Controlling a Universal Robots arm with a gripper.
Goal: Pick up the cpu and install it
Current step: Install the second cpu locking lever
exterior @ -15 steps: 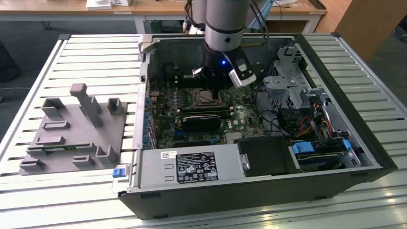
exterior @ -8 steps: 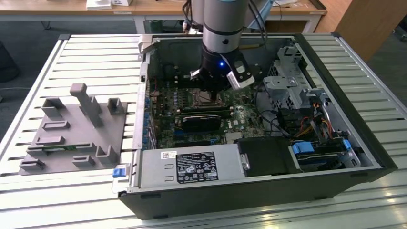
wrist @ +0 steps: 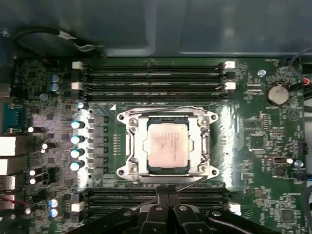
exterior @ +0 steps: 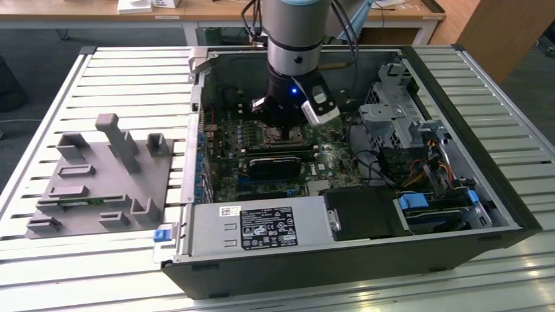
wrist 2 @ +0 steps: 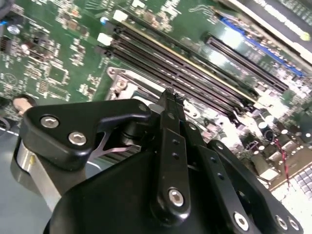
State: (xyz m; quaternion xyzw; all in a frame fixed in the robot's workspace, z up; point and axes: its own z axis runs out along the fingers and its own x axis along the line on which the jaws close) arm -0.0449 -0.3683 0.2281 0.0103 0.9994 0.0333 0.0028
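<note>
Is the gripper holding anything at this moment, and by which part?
Nothing is held. The small square cpu with the shiny silver top sits in the metal-framed socket, apart from the gripper.

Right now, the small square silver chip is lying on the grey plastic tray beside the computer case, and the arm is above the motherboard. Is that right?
Not quite. The small square silver chip sits in the metal-framed socket on the green motherboard, as the first wrist view shows. The arm is above the motherboard.

A slatted metal table (exterior: 104,78) is seen across the frame; wooden desks (exterior: 217,12) are set along the top edge, over dark floor (exterior: 35,45).
</note>
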